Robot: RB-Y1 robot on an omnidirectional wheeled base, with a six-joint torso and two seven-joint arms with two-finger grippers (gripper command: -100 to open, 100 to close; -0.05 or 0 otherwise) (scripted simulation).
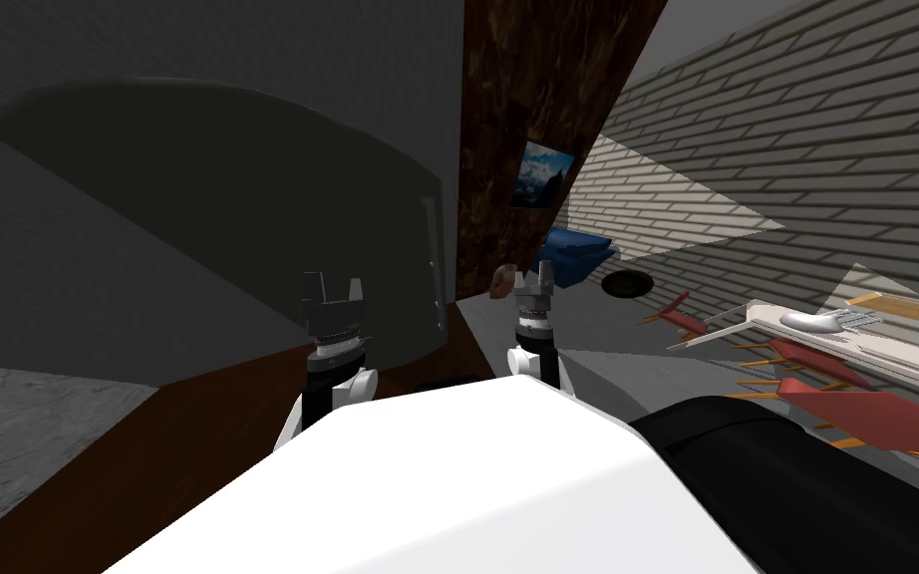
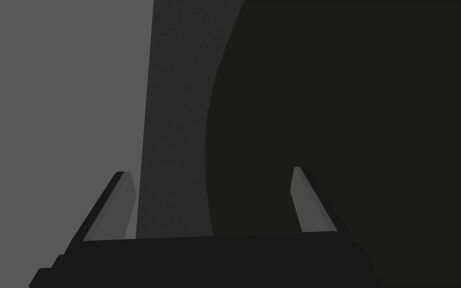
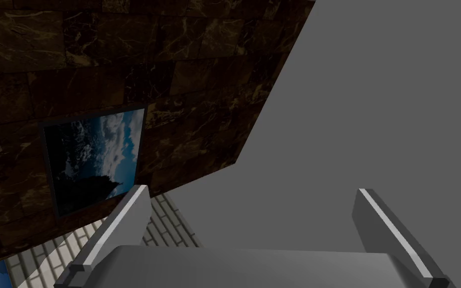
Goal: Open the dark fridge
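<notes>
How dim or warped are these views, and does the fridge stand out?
Head view: rolled and splayed; the dark fridge sits in shade, its pale handle faint. Left wrist view: very dim, the fridge's curved edge barely separates from the grey wall beyond the open left gripper.

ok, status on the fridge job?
Left claw open, facing fridge. Right claw open, right of handle. Fridge looks shut, handle untouched. Nothing blocking.
</notes>
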